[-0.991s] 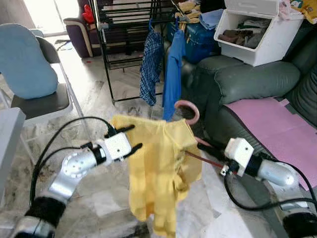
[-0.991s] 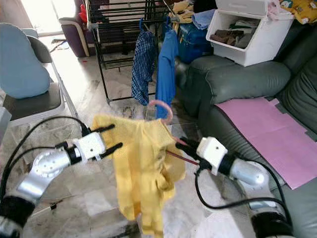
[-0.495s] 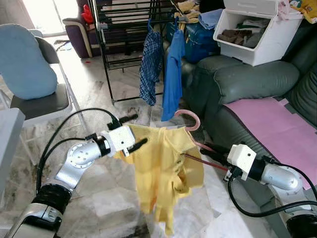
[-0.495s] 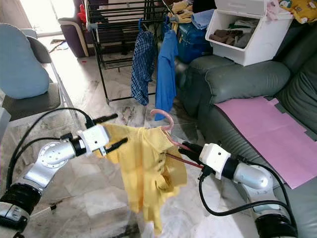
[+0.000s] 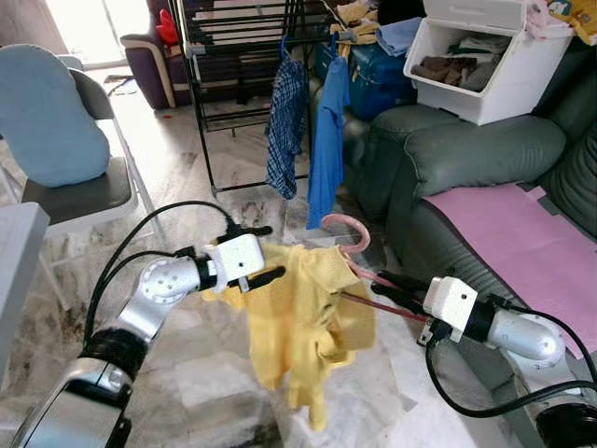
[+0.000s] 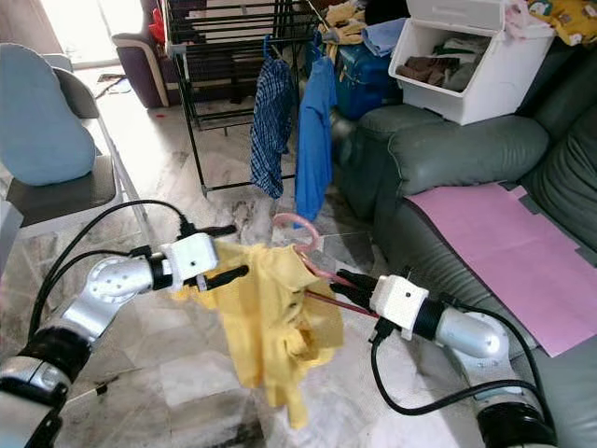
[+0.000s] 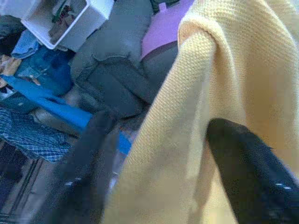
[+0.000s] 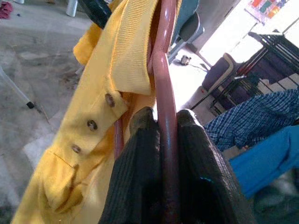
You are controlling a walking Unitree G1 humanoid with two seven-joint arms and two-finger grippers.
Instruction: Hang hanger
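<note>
Right claw (image 5: pixel 390 287) clamped on the pink hanger (image 5: pixel 343 229), both fingers pressed against its bar in the right wrist view. Hanger held in the air in front of the grey sofa (image 5: pixel 476 149), hook up, yellow shirt (image 5: pixel 303 327) draped on it and hanging down over the marble floor (image 5: pixel 187 373). Left claw (image 5: pixel 263 254) at the shirt's left shoulder, fingers apart with the yellow cloth between them. Black drying rack (image 5: pixel 233 56) stands well behind, a checked shirt (image 5: pixel 284 126) and a blue shirt (image 5: pixel 326 131) hung on it. White bin (image 5: pixel 485 56) on the sofa back.
</note>
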